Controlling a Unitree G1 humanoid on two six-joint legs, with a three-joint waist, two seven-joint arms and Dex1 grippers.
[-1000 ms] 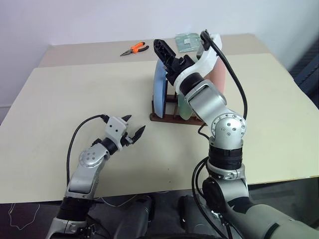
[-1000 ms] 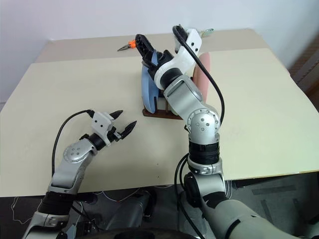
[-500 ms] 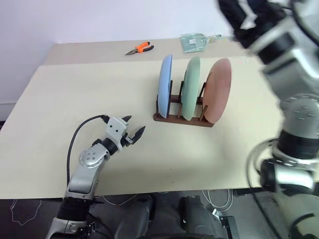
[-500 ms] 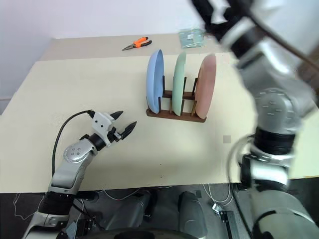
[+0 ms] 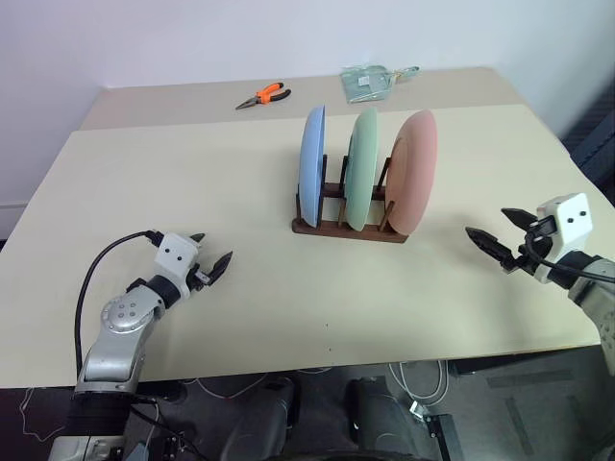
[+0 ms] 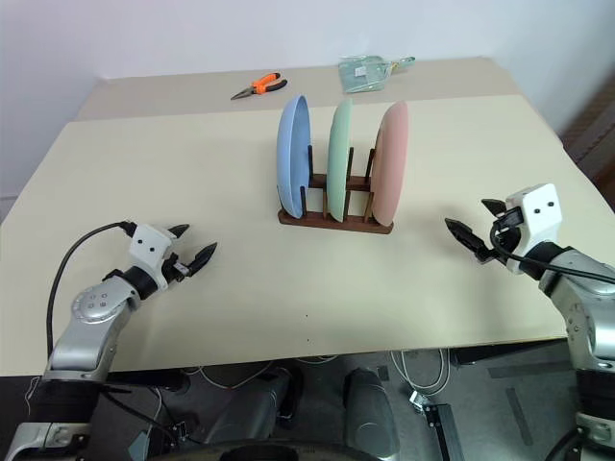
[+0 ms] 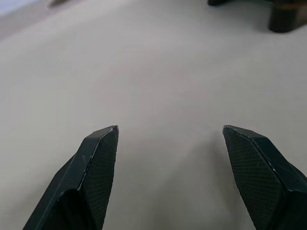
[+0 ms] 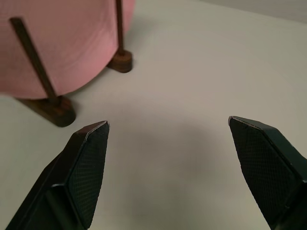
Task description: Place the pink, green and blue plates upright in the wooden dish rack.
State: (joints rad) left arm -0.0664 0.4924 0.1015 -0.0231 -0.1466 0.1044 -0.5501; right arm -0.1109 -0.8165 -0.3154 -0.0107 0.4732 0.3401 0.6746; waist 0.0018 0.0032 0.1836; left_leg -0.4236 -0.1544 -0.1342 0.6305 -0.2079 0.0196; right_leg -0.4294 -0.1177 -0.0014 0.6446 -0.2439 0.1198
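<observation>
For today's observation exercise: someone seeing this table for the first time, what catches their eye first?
Three plates standing upright in the wooden dish rack mid-table: the blue plate on the robot's left, the green plate in the middle, the pink plate on the right. Open, empty, the left gripper and right gripper flank the rack. Orange pliers lie at the far edge.

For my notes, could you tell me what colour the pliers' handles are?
Orange; the pliers show best in the left eye view.

Three plates stand upright in the dish rack mid-tabletop; pliers and a packet lie behind.
</observation>
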